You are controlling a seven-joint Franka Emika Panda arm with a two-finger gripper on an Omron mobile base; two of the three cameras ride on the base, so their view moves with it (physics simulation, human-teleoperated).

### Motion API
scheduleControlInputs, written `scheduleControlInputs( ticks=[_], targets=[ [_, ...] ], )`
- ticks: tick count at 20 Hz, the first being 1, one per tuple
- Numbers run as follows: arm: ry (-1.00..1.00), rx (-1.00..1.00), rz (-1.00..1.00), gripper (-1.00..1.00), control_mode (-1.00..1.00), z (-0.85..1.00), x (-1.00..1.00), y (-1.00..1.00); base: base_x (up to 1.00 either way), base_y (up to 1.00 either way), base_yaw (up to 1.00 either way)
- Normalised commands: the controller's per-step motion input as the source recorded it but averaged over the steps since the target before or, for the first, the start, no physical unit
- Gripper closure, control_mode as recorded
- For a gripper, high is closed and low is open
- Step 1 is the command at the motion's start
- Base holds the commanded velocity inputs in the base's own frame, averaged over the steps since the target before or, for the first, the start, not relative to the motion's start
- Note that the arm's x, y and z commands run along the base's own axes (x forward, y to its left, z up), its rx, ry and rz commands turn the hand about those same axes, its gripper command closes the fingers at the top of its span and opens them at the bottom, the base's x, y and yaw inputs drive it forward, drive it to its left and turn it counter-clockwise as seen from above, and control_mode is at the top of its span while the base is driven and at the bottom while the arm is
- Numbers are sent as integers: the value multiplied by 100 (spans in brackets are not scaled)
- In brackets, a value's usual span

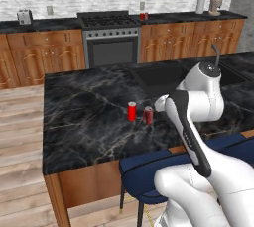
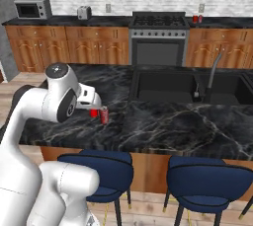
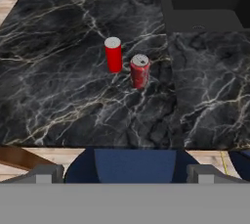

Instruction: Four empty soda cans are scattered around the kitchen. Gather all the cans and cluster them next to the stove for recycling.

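Hand view: black marble island counter [image 3: 58,96] bearing two soda cans [image 3: 113,55].

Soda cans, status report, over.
Gripper open, empty, above island counter. Two soda cans upright, apart. More red by the stove. Path clear.

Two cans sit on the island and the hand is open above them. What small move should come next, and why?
Probably lower the open hand toward the darker can, the nearer one in the hand view. Both it and the bright red can stand upright on the island counter, far from the stove, and nothing is held.
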Motion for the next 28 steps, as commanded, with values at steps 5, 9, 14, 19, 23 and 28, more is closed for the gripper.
scheduleControlInputs(
  ticks=[5, 9, 14, 19, 23, 28],
  targets=[
    [0, 0, 0, -100, -100, -16, 29, 0, 0, 0, 0],
    [0, 0, 0, -100, -100, -20, 27, 0, 0, 0, 0],
    [3, 0, 0, -100, -100, -17, 35, 0, 0, 0, 0],
    [4, 0, 0, -100, -100, -17, 29, 0, 0, 0, 0],
    [2, 0, 0, -100, -100, -17, 21, 0, 0, 0, 0],
    [1, 0, 0, -100, -100, -21, 20, 0, 0, 0, 0]
  ],
)
